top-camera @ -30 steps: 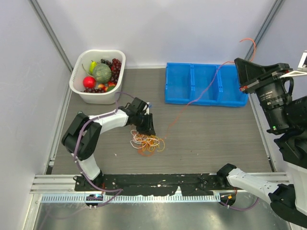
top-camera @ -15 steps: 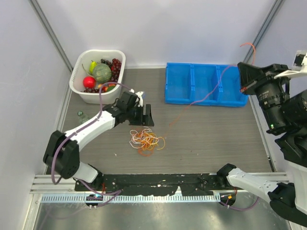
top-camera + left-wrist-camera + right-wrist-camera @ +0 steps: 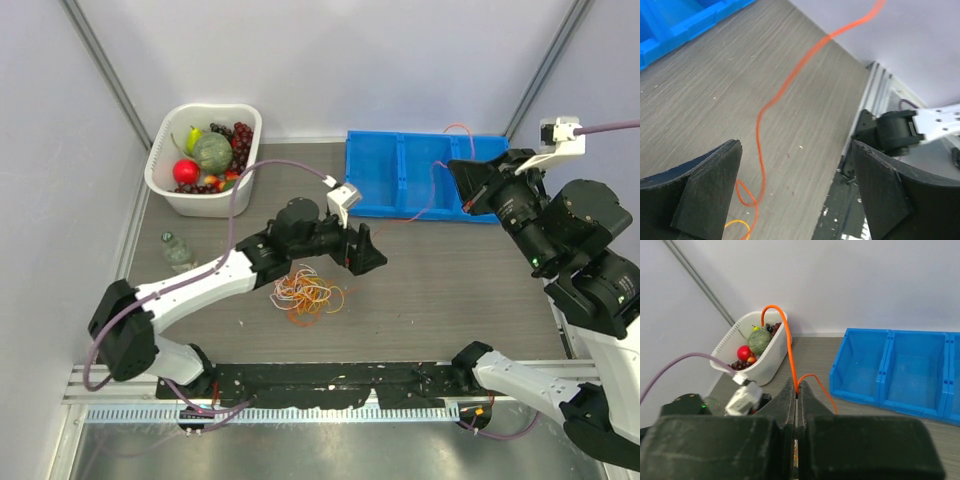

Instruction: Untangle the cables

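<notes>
Cables [image 3: 305,293] lie in a small loopy heap of orange, white and yellow near the middle of the tabletop [image 3: 450,290], a little toward 7 o'clock from its centre. One orange strand [image 3: 789,342] has been drawn out of the heap toward 2 o'clock. The right fingers [image 3: 785,405] are pressed together on it, held up in the air by the front of the blue bins [image 3: 400,175]. The left fingers [image 3: 710,190] are spread wide with nothing in them. They hover just past the heap at its 2 o'clock side, and the strand runs across the tabletop beneath the gap. A white basket [image 3: 195,205] of fruit sits off at 10 o'clock, well apart. These wires look feather-light and limp, so I'd expect the whole heap to drag along if one end is pulled. They are thin enough to slip from a loose pinch. A sensible hold would be on the free strand close to where it leaves the heap, or down on the heap itself to pin it.
</notes>
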Robot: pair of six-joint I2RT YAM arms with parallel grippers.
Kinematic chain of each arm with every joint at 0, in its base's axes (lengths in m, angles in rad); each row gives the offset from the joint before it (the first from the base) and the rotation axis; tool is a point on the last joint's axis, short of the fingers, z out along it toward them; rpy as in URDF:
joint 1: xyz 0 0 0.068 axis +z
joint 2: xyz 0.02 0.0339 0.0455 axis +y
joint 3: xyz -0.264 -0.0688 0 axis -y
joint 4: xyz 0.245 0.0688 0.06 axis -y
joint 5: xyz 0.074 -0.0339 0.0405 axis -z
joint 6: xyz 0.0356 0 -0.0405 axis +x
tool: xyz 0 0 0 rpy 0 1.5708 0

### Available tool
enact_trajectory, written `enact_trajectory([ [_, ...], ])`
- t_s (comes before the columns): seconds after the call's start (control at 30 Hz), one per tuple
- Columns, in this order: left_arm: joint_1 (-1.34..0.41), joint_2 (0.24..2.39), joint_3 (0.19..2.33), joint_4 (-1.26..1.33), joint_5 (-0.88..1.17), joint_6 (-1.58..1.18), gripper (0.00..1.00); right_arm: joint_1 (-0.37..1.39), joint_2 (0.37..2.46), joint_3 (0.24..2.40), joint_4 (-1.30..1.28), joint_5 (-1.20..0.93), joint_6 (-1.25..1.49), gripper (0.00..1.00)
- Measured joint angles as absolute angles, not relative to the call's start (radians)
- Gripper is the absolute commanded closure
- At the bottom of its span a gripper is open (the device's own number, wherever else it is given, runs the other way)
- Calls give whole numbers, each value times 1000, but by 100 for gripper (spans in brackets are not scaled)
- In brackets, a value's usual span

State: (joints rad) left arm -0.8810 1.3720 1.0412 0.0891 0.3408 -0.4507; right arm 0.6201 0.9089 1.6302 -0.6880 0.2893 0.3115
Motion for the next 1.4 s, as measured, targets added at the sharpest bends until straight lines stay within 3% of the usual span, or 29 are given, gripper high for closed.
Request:
enact_trajectory([
  [0.17,-900,1508,1116,68,272,-411,34,620,884,1630,-694,268,321,99],
  [0.3,-906,1539,1148,35,229,-408,100,620,854,1628,-704,262,327,99],
  [0.5,-926,1539,1232,-30,215,-416,100,620,785,1551,-703,268,335,99],
  [0.8,-957,1534,1577,-63,239,-521,100,620,733,1246,-714,288,408,99],
  [1.4,-962,1575,1623,-30,255,-707,100,620,609,1042,-730,325,529,99],
])
